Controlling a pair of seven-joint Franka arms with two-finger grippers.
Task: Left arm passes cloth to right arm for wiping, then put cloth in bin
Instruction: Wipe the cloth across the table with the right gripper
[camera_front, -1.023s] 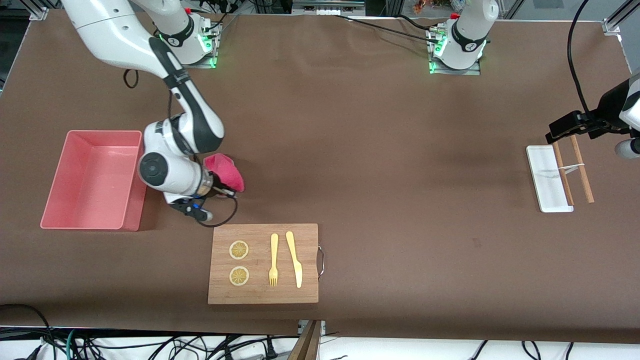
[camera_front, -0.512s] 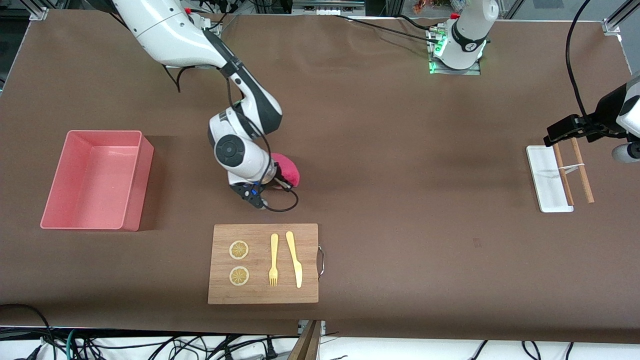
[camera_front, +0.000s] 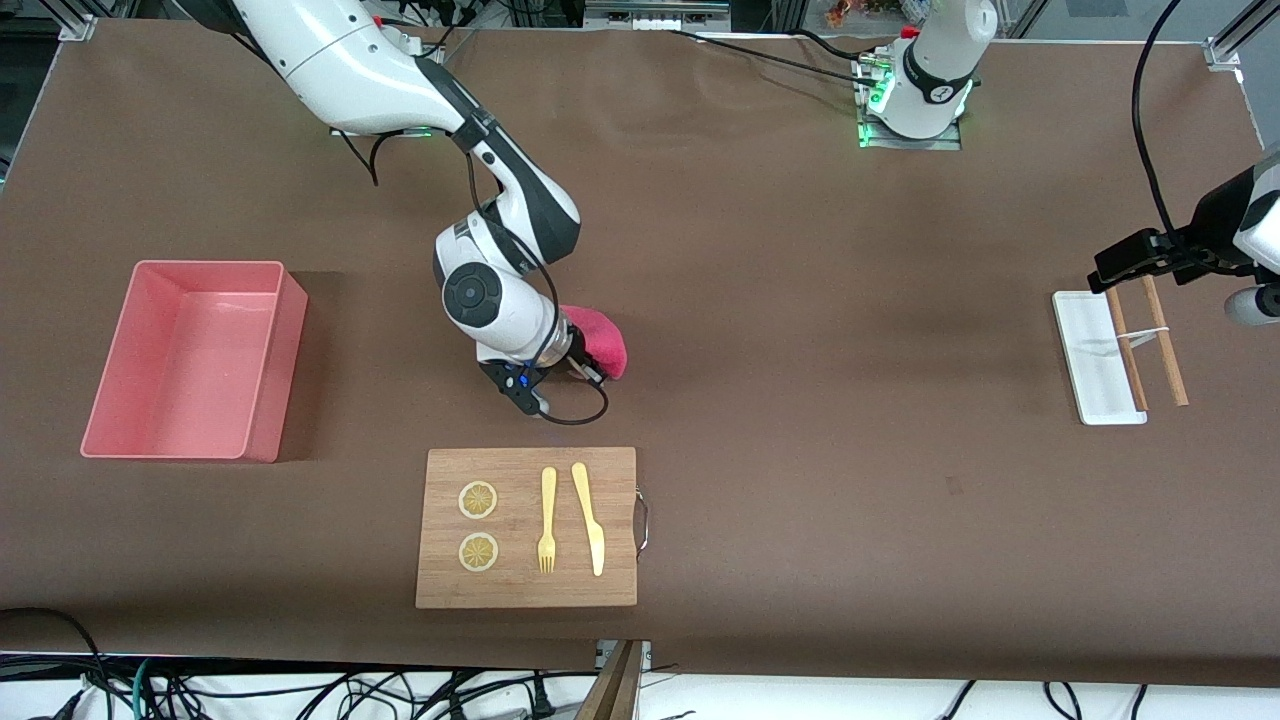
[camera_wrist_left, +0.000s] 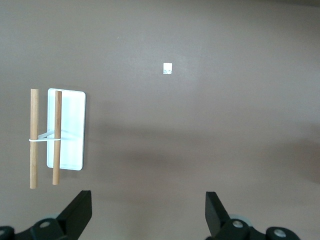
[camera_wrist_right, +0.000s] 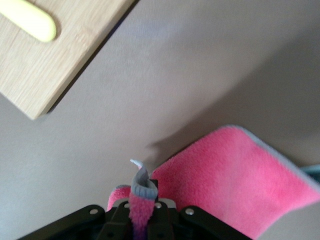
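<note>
**Op A:** Where's the R arm?

**Op B:** I've got it reaching from its base down toward the middle of the brown table, elbow bent, wrist turned low. The right gripper (camera_front: 578, 368) sits low over bare tabletop, just up-table from the rectangular wooden cutting board (camera_front: 527, 527). Jaws are pinched tight on the small magenta-pink terry cloth with the thin grey edge (camera_front: 597, 338).

**Op A:** Cloth on the table or off it?

**Op B:** Can't tell from the front view, it only shows a pink lump beside the wrist. R wrist view gives more: a fold of cloth (camera_wrist_right: 235, 180) clamped between the fingers, grey hem curling up, the rest spread out flat with a shadow under it. A corner of the board (camera_wrist_right: 47, 57) and the tip of a yellow utensil (camera_wrist_right: 30, 20) show there too.

**Op A:** Bin?

**Op B:** Light pink rectangular plastic bin (camera_front: 258, 360) sits at the R arm's end of the table, well apart from the cloth. Nothing in it that I can see.

**Op A:** L arm?

**Op B:** Waiting at its own end. The left gripper (camera_wrist_left: 148, 217) hangs up high, jaws wide apart, holding nothing. Its wrist view looks straight down on a flat white tray (camera_wrist_left: 72, 107) with two wooden sticks (camera_wrist_left: 34, 137) tied by a white band, one on the tray, one just off it. Front view also shows the lemon slices (camera_front: 478, 499), yellow fork (camera_front: 547, 519) and yellow knife (camera_front: 589, 517) on the board.
</note>
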